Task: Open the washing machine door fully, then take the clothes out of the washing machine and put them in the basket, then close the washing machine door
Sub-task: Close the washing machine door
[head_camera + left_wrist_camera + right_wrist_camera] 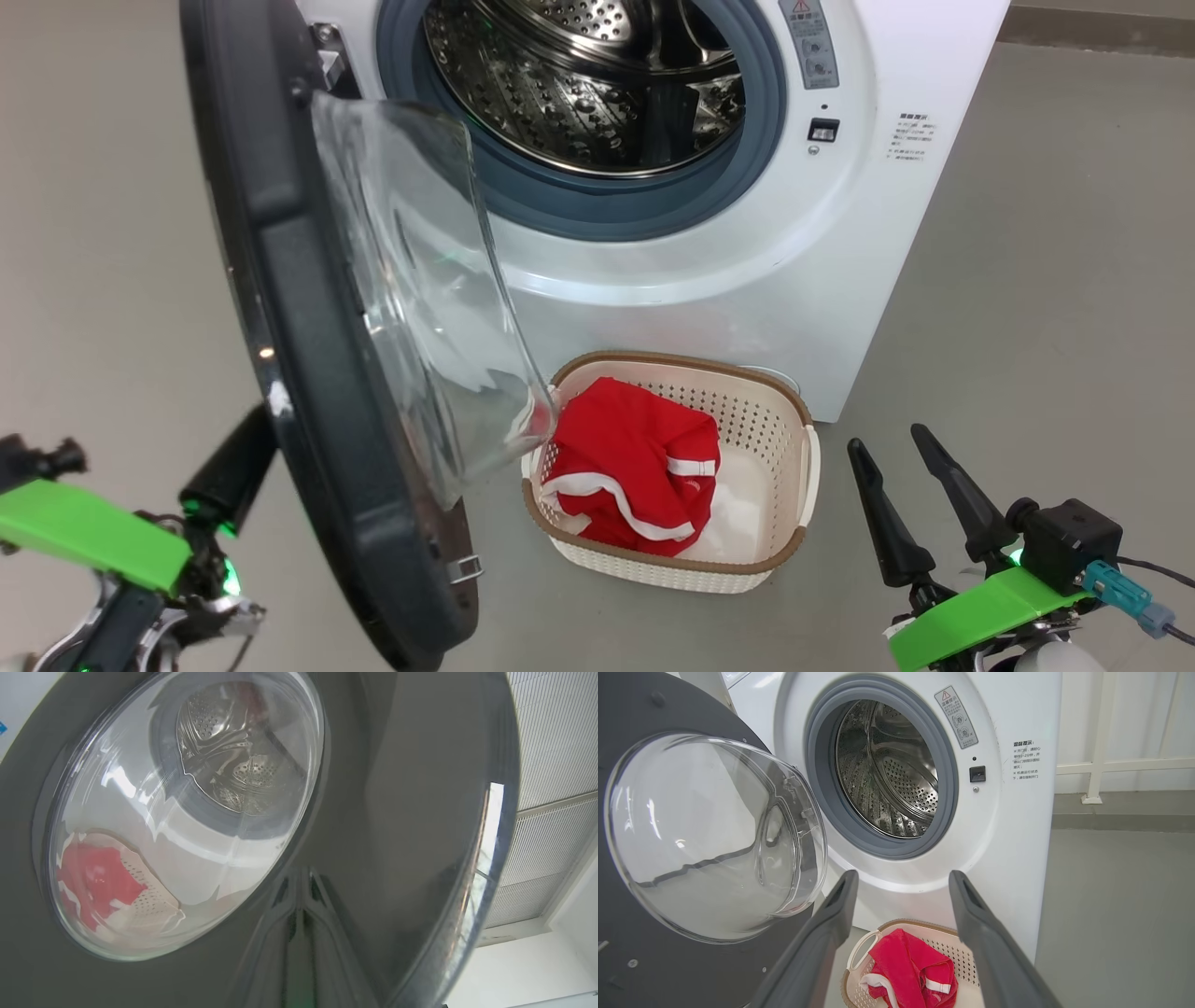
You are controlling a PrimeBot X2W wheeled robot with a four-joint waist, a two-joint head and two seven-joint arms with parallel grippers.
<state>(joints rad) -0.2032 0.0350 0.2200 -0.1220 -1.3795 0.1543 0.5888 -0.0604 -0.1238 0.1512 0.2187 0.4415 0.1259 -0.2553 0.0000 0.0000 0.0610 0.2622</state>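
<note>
The washing machine door point(308, 392) is seen swung partway out from the washing machine point(822, 280), its glass bowl reaching over the left rim of the basket point(761, 420), where the clothes point(635, 457) are piled. The left gripper point(245, 443) is set at the door's outer face, with its fingers drawn together on nothing in the left wrist view. The right gripper point(889, 439) is held spread and empty over bare floor point(1046, 327). The drum point(887, 770) is shown in the right wrist view.

we see a grey floor point(1055, 280), a white railing point(1101, 742), and a ribbed white panel point(556, 732).
</note>
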